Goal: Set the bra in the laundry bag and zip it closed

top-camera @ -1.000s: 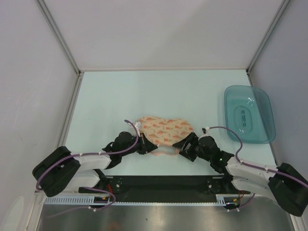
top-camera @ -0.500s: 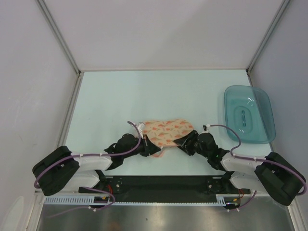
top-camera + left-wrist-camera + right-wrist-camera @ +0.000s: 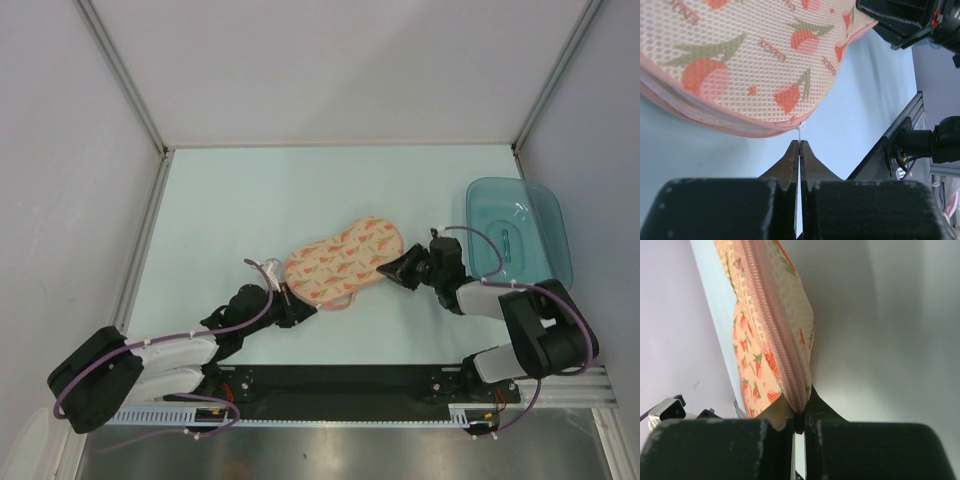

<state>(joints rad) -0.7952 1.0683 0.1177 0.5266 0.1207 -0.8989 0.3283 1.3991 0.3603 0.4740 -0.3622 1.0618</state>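
The peach-pink laundry bag lies folded shut and slanted across the pale table, its printed mesh side filling the left wrist view. At its lower left end, my left gripper is shut on the thin white zip pull, fingertips pressed together just below the pink zip edging. My right gripper is shut on the bag's zipped edge at its upper right end, and the bag lies stretched lengthwise between the two grippers. The bra is hidden.
A translucent teal plastic tray stands at the right, close behind my right wrist. Grey enclosure walls and metal posts ring the table. The black base rail runs along the near edge.
My right gripper went from open to shut on the bag's right end and moved up and right. The bag swung from level to slanted. The left arm shifted lower left, still shut.
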